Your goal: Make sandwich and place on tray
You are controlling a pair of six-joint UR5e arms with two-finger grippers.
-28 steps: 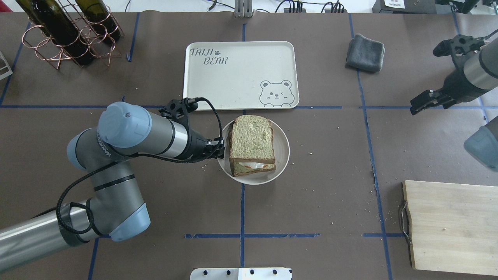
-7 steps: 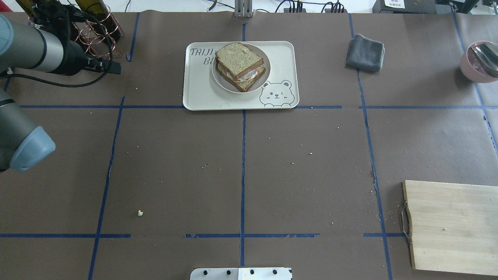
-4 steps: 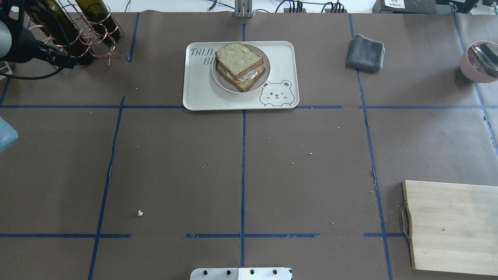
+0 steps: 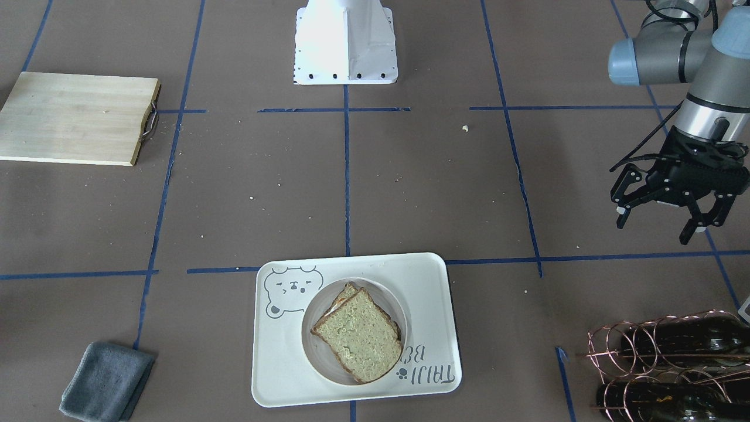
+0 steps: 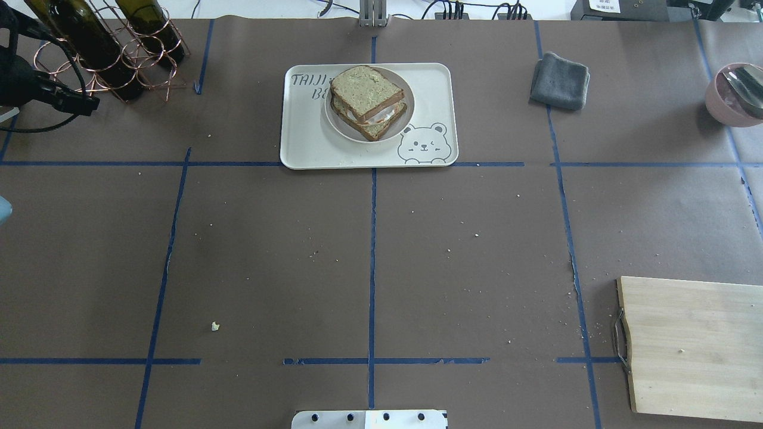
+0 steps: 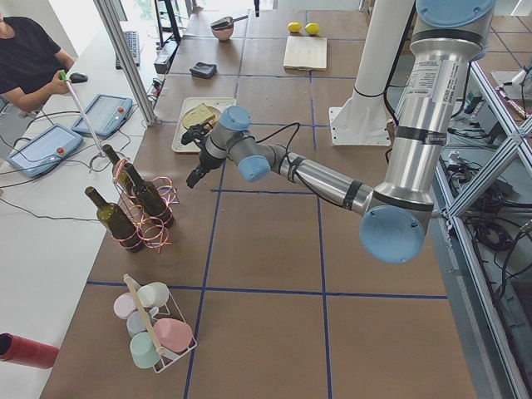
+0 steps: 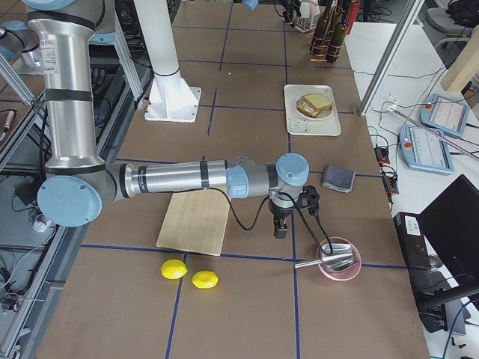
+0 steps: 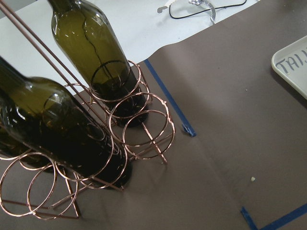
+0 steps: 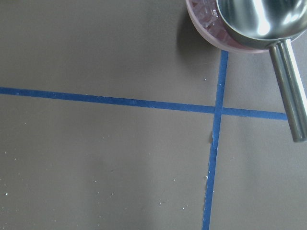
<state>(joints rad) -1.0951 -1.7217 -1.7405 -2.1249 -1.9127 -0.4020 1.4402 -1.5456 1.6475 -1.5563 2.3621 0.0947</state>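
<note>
The sandwich (image 5: 366, 101), two bread slices with white egg showing between them, lies on a small round white plate (image 5: 331, 121). The plate stands on the cream bear tray (image 5: 429, 89) at the far middle of the table. Both also show in the front view: the sandwich (image 4: 358, 333) and the tray (image 4: 275, 363). My left gripper (image 4: 653, 230) is open and empty, well off to the left of the tray near the wine rack; it also shows in the overhead view (image 5: 80, 104). My right gripper (image 7: 279, 228) shows only in the right side view, near a pink bowl; it is open and empty.
A copper rack with wine bottles (image 5: 107, 53) stands at the far left, close to my left gripper. A grey cloth (image 5: 560, 80) lies right of the tray. A pink bowl with a metal scoop (image 5: 734, 95) is at the far right. A wooden cutting board (image 5: 691, 345) lies near right.
The plate with the sandwich has gone from the table in front of the tray onto the tray. My left arm has let go and drawn back left. The right arm has left the overhead view.
</note>
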